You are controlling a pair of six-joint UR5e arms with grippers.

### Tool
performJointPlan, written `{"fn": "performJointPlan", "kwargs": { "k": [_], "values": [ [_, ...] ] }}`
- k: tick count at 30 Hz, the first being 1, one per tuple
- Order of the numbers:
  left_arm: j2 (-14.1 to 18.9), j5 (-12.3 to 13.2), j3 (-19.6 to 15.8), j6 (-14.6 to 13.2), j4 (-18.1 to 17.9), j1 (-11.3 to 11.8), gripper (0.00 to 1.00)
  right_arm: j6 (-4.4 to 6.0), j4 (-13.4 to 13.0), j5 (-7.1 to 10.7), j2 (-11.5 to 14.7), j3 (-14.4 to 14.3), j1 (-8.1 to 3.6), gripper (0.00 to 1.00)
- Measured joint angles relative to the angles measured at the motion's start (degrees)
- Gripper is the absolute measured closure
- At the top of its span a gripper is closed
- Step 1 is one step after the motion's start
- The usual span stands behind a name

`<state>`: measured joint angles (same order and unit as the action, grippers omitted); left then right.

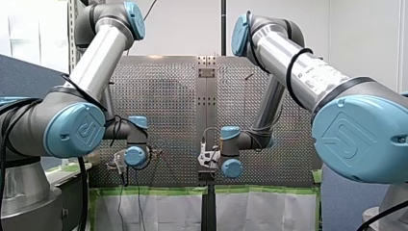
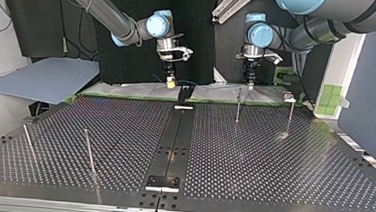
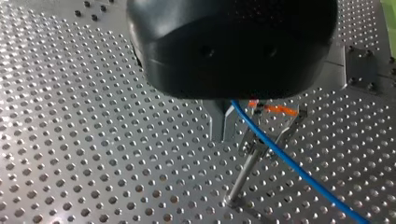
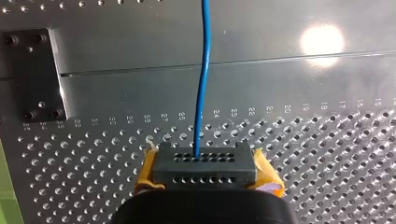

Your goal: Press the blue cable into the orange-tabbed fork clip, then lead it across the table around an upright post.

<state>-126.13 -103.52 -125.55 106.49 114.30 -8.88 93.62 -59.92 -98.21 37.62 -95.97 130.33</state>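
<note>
The blue cable (image 4: 203, 70) is held at two places. In the right wrist view it rises out of the black tip block of my right gripper (image 4: 204, 164), whose yellow pads (image 4: 147, 175) are closed on it, and it runs straight ahead over the perforated table (image 4: 327, 154). In the left wrist view it comes out from under my left gripper (image 3: 223, 135), whose metal fingers are pressed together on it. From there it slants across the orange-tabbed fork clip (image 3: 274, 110), which sits on top of an upright post (image 3: 240, 179). Whether it is seated in the fork cannot be told.

In the top view both grippers hang over the table's far edge. A black bracket (image 2: 185, 93) stands between them on the smooth centre strip (image 2: 173, 145). A far-right post (image 2: 290, 118) stands beyond my left gripper. A near-left post (image 2: 89, 152) and an outer-left post (image 2: 28, 142) stand well apart from the cable. A blue sheet (image 2: 47, 78) lies off the table's far left.
</note>
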Motion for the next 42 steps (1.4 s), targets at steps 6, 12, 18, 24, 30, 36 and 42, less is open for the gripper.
{"fn": "performJointPlan", "kwargs": {
  "k": [6, 12, 18, 24, 30, 36, 42],
  "values": [
    [-0.7, 0.4, 0.4, 0.0, 3.1, 0.2, 1.00, 0.01, -0.1, 0.03, -1.5, 0.4, -0.02, 1.00],
    [-3.9, -1.5, 0.7, 0.3, 1.7, 0.5, 1.00, -0.04, 0.2, 0.09, -3.3, 1.4, -0.11, 1.00],
    [-7.0, -1.0, 2.1, 0.5, -0.8, 0.8, 1.00, -0.13, 0.1, 0.07, -3.6, 1.7, -0.23, 1.00],
    [-8.0, 0.0, 3.7, 0.5, -0.4, 1.0, 1.00, -0.28, 0.0, 0.05, -3.7, 1.7, -0.54, 1.00],
    [-8.1, 0.2, 5.3, 0.2, 1.0, 1.3, 1.00, -0.33, -0.1, 0.07, -3.8, 1.7, -1.26, 1.00],
    [-8.1, 0.3, 6.9, 0.1, 2.8, 1.9, 1.00, -0.39, 0.0, 0.11, -3.9, 1.7, -1.81, 1.00],
    [-8.1, 0.3, 8.5, 0.1, 4.5, 2.6, 1.00, -0.48, 0.0, 0.12, -3.9, 1.7, -2.08, 1.00]
  ]
}}
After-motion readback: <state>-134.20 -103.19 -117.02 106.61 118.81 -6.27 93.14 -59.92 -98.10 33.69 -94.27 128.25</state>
